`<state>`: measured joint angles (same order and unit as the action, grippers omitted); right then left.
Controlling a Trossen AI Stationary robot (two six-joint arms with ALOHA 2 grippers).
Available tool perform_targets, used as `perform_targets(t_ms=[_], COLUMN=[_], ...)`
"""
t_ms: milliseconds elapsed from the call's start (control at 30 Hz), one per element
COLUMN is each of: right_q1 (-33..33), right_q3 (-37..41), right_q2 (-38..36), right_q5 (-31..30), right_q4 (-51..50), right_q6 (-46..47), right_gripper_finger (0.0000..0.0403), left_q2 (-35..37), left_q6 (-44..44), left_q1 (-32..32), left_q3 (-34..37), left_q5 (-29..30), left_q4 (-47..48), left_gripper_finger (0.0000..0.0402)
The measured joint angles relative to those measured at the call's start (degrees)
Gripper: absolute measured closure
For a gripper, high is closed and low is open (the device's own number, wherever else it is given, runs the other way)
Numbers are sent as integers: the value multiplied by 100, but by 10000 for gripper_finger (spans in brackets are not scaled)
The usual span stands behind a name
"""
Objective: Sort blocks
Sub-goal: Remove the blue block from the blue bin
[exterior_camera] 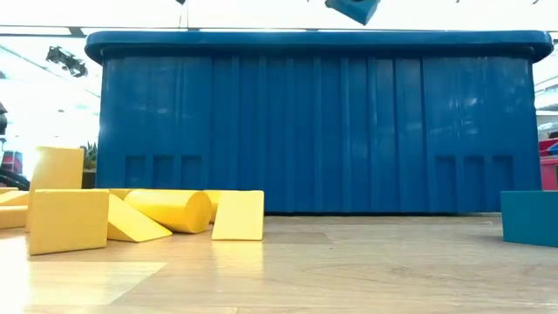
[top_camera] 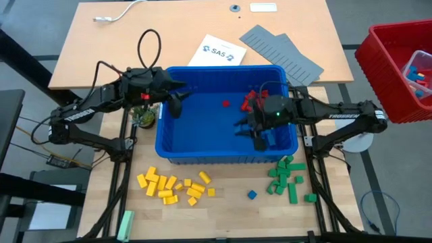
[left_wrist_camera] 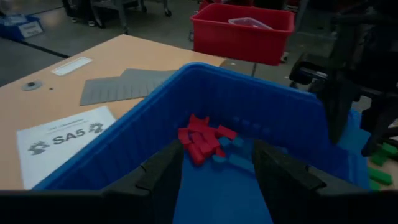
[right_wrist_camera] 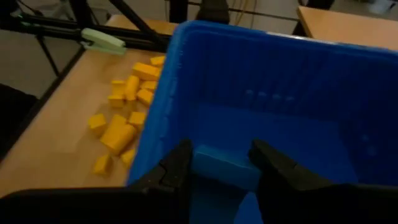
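A blue bin (top_camera: pixel 169 145) stands mid-table with several red blocks (top_camera: pixel 253 100) in its far right corner. My right gripper (top_camera: pixel 258 135) hangs over the bin's near right part, shut on a blue block (right_wrist_camera: pixel 224 165). That block also shows above the bin's rim in the low view (exterior_camera: pixel 353 9). My left gripper (left_wrist_camera: pixel 219 155) is open with nothing between its fingers, over the bin's far left part (top_camera: pixel 177 101). Yellow blocks (top_camera: pixel 172 187) lie on the table near left of the bin. Green blocks (top_camera: pixel 287 179) lie near right of it, and one blue block (top_camera: pixel 252 194) lies between the two groups. My right gripper pinches the blue block by two opposite sides (right_wrist_camera: pixel 198 163) between its two fingers (right_wrist_camera: pixel 273 168). The fingers come from the table's right side, slanting down. The block is lifted clear, above the bin's rim, and sits tilted in the hold.
A red crate (top_camera: pixel 398 67) stands beyond the table's right edge. Grey ridged panels (top_camera: pixel 280 50) and a printed sheet (top_camera: pixel 216 52) lie behind the bin. A pale green bar (top_camera: pixel 125 225) lies at the near left corner. Bare wood shows between the yellow and green groups.
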<state>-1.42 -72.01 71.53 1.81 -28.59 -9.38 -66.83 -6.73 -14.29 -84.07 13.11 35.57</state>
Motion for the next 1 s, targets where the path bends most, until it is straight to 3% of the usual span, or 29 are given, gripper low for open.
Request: perform_targets(t_ms=[333,600,1000], right_q1=[918,1623,2368], right_q3=[0,-4,-4], right_q2=[55,167,1080], right_q5=[238,-449,-812], right_q4=[-39,-70,-39], right_q6=[829,1289,1848], right_gripper_finger=[284,284,284], left_q2=[0,2,4], left_q6=[29,-100,-120], left_q1=[461,731,1201], left_q3=[0,0,0], left_q5=[8,21,45], left_q4=[43,46,75], left_gripper_finger=[199,199,199])
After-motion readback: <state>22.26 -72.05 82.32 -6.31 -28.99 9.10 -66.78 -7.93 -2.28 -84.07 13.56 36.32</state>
